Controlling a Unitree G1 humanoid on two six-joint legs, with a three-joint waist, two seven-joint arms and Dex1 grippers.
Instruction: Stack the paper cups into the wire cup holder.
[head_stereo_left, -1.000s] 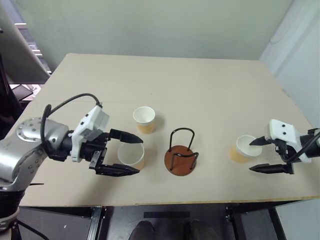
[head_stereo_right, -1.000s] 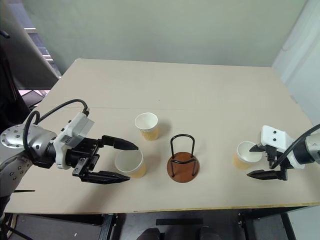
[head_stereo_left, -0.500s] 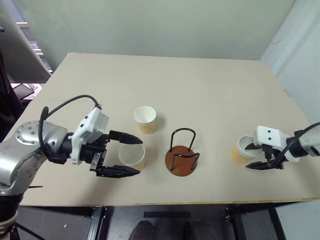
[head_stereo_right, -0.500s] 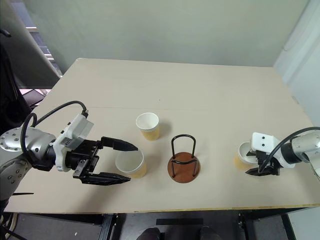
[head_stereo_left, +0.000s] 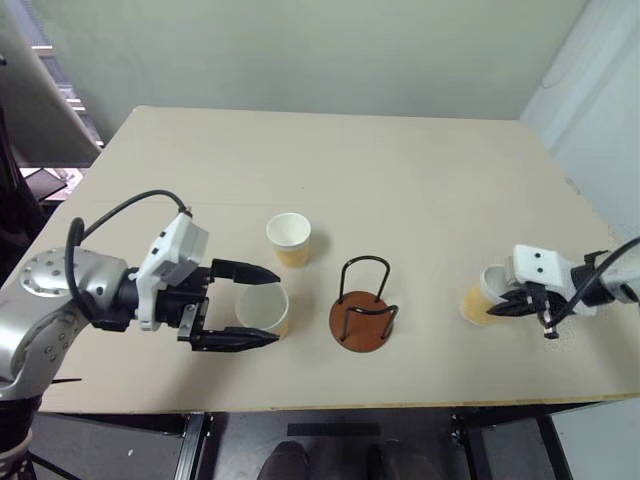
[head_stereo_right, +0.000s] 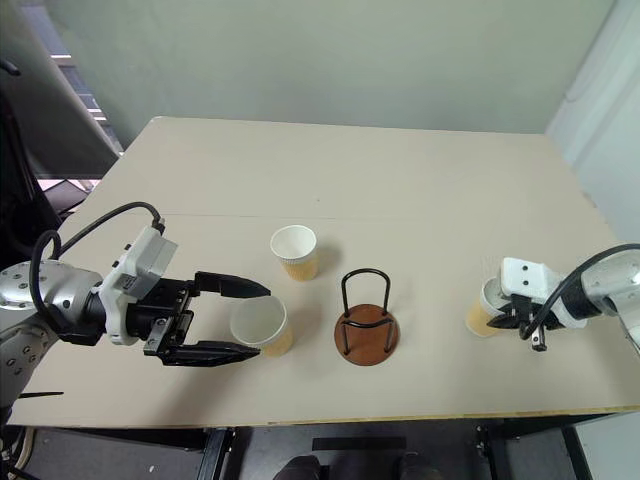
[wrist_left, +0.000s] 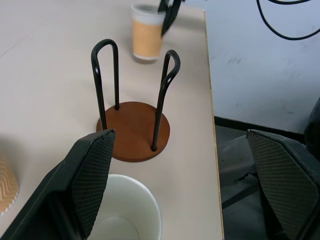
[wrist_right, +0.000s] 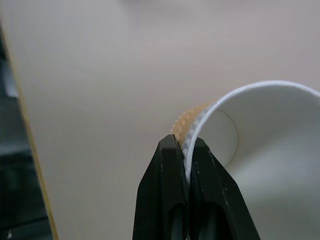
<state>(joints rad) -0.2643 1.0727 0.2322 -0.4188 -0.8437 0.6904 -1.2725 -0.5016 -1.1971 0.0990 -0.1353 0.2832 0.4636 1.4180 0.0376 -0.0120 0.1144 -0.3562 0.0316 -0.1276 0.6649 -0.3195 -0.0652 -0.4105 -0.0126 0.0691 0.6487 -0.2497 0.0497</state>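
Observation:
The wire cup holder, black loops on a reddish-brown disc, stands near the table's front middle. One paper cup stands upright behind and to the left of it. A second paper cup sits left of the holder, below the spread fingers of my left gripper, which is open and not touching it. A third paper cup is at the front right. My right gripper is shut on that cup's rim, one finger inside and one outside. The left wrist view shows the holder with the far cup beyond it.
The tan table has bare room behind the cups. Its front edge runs close to both grippers, and its right edge lies well past the right cup. A dark monitor stands off the table's left side.
My right gripper has moved in over the right cup and shut on its rim. The left gripper has stayed open above its cup.

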